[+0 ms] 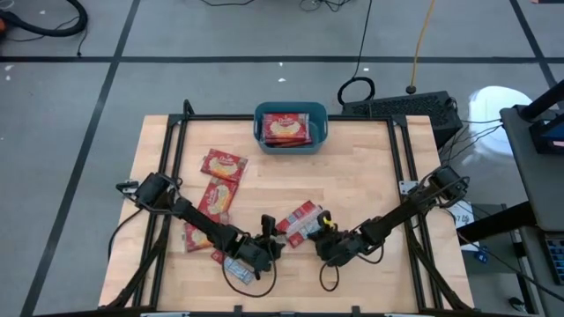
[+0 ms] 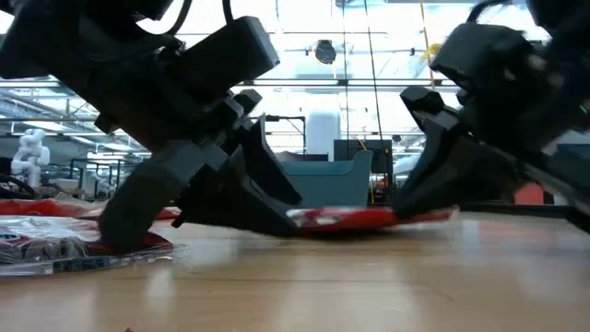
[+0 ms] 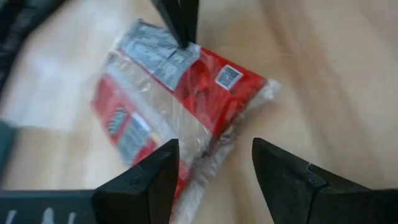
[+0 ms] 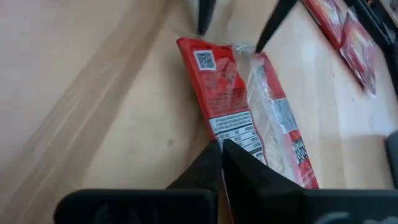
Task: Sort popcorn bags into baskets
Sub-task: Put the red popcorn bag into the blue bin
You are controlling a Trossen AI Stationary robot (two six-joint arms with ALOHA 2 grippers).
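A red popcorn bag (image 1: 300, 220) lies back up on the wooden table between my two grippers. My right gripper (image 4: 222, 149) is shut at the bag's end toward the table's right. My left gripper (image 3: 214, 162) is open, with one finger on either side of the bag's opposite end (image 3: 199, 155); whether they touch it I cannot tell. The teal basket (image 1: 291, 148) stands at the table's far edge with more than one popcorn bag (image 1: 286, 129) lying flat inside it. My right gripper pinches the bag's end (image 4: 239, 134), the one with the white printed panel, between its two shut fingers. The fingers slant down from the table's right side and lie along the bag. The bag lies nearly flat on the table, this end (image 2: 438, 215) slightly raised.
Four more popcorn bags (image 1: 222, 165) (image 1: 216, 198) (image 1: 196, 236) lie flat on the table's left half, beside and partly under my left arm. Black frame rails (image 1: 401, 167) run along the table's sides. The bare wood toward the basket is free room.
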